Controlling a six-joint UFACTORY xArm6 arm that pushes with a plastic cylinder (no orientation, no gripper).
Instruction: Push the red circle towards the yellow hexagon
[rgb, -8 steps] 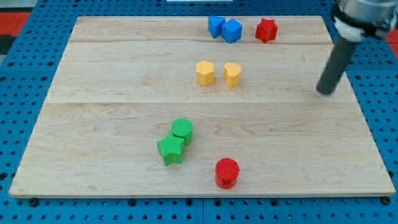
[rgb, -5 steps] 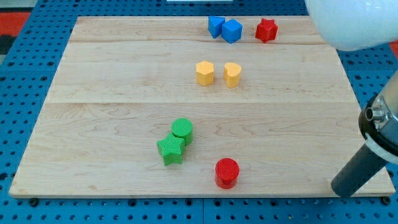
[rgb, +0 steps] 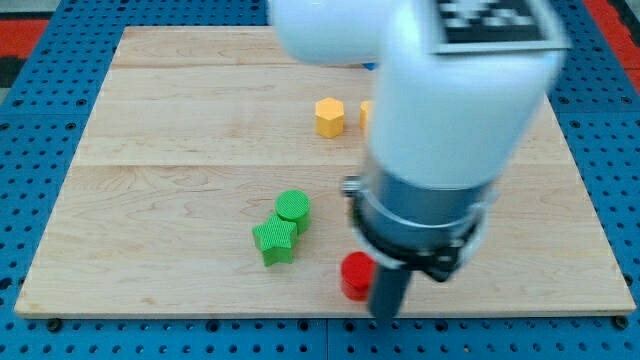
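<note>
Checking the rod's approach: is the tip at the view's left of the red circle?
No, my tip sits at the view's lower right of the red circle, right beside it.

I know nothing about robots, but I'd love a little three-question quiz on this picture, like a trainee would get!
1. True or false: my tip sits just to the view's right of the red circle, near the view's bottom edge of the board.
2. Which block touches the green star? A) the yellow hexagon B) the green circle C) the red circle
3. Fill the gap: from the red circle, the yellow hexagon lies towards the view's ____.

Key: 1 true; 2 B; 3 top. Note that the arm's body hides much of the board's right half, so blocks there cannot be judged.
</note>
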